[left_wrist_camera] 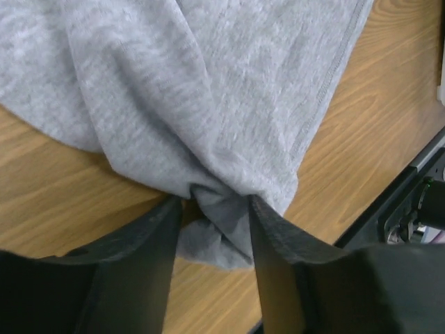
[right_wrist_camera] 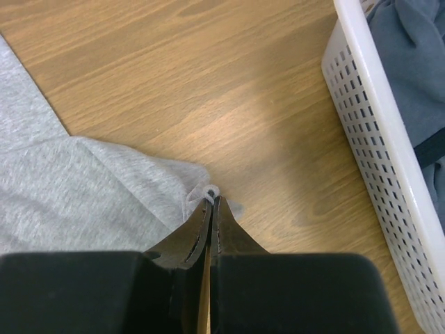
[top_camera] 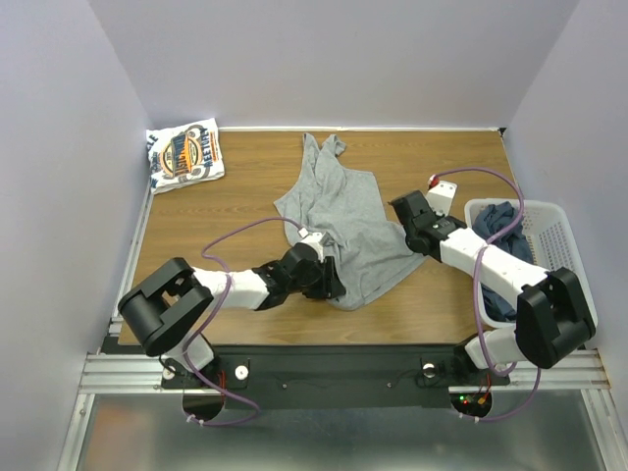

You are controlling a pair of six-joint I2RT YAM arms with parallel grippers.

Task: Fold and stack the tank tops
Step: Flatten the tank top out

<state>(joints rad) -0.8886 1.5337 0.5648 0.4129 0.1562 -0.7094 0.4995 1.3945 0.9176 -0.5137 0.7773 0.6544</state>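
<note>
The left gripper [left_wrist_camera: 213,207] stands at a middling width, its two dark fingers [left_wrist_camera: 149,257] still open around a bunched-up fold of the grey top [top_camera: 339,211]; the cloth lies loose between them, with bare wood showing in the gap. That fold is on the top's near hem, at the end farthest from the basket [top_camera: 557,240]. From there the grey cloth spreads away over the wood, rumpled and loosely creased. The right gripper [right_wrist_camera: 211,198] has its jaws pressed together, with a small nip of the grey top's edge caught at the very tips. This is the side of the top nearest the basket, and bare tabletop [top_camera: 226,211] shows between the tips and the basket's white mesh wall. The grey top lies in the middle of the tabletop, left of the basket and apart from it, with its straps pointing toward the far edge. Inside the basket sit dark tops [top_camera: 494,221], heaped loosely against its left wall. A printed top [top_camera: 184,155], white with a round logo, lies folded well apart from the basket, in the far corner on the opposite side of the tabletop.
</note>
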